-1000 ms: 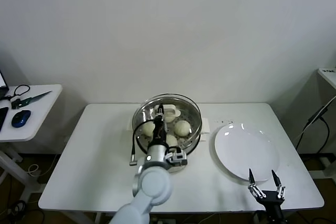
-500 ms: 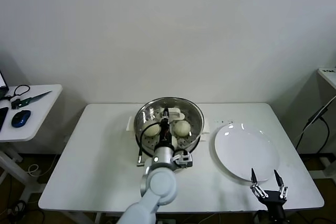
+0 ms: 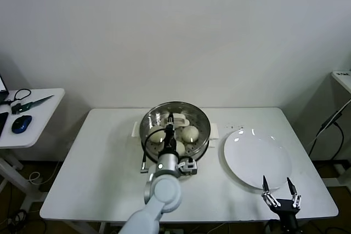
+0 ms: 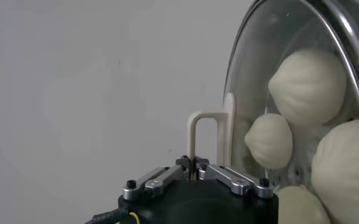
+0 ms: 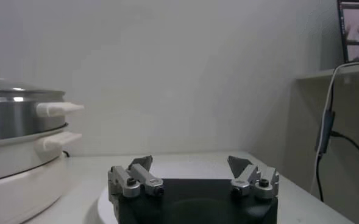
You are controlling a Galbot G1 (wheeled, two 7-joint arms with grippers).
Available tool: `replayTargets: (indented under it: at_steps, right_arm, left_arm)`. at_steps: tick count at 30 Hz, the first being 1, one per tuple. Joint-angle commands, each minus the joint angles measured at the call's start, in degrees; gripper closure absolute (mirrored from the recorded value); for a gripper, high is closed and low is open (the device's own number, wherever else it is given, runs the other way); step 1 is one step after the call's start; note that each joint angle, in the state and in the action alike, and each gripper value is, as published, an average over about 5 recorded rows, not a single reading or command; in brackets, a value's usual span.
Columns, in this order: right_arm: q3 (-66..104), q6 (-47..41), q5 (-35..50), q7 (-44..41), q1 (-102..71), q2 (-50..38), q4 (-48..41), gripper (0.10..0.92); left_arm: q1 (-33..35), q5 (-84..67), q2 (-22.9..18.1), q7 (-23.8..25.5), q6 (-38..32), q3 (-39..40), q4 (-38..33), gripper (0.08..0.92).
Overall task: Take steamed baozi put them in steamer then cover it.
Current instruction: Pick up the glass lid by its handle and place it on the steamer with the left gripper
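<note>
Steamer [image 3: 175, 130] sits toward the back middle of the white table [image 3: 104, 163], with the cover [image 3: 176, 126] lying on its rim and the steamed baozi [image 3: 190, 133] visible through the glass. Left gripper [image 3: 170, 118] reaches in from the near side and is clenched on the cover's cream handle [image 4: 205, 137]; in the left wrist view the handle's thin bar runs straight down into the closed fingertips. Bare tabletop stretches wide to the left of the steamer and along the near edge. To the right, the white plate [image 3: 256, 160] lies just beside the steamer base, leaving only a narrow gap. Right gripper [image 3: 279, 192] waits at the table's near right edge, over the plate's near rim, fingers spread and holding nothing. Left arm hides the steamer's front and part of the baozi, so their count is unsure
</note>
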Motion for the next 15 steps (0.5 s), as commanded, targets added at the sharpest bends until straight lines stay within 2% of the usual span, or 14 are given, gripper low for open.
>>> replayTargets:
  at_steps: [1,5,15]
  right_arm:
    - [0.01,-0.08,-0.09,-0.19,-0.04,0.11,0.44,0.203]
    - [-0.06,-0.4,-0.11,-0.18,-0.03,0.21,0.8,0.203]
    - [-0.45,-2.31,-0.26,1.63,0.88,0.3,0.81,0.203]
  left_arm:
    - [-0.19,-0.01,0.23,0.0,0.24,-0.19,0.55,0.867]
    - [0.03,-0.37,0.15,-0.12,0.08,-0.16,0.56,0.845]
    - [1.28,-5.31,1.79,-0.41,0.05,0.3,-3.24,0.569]
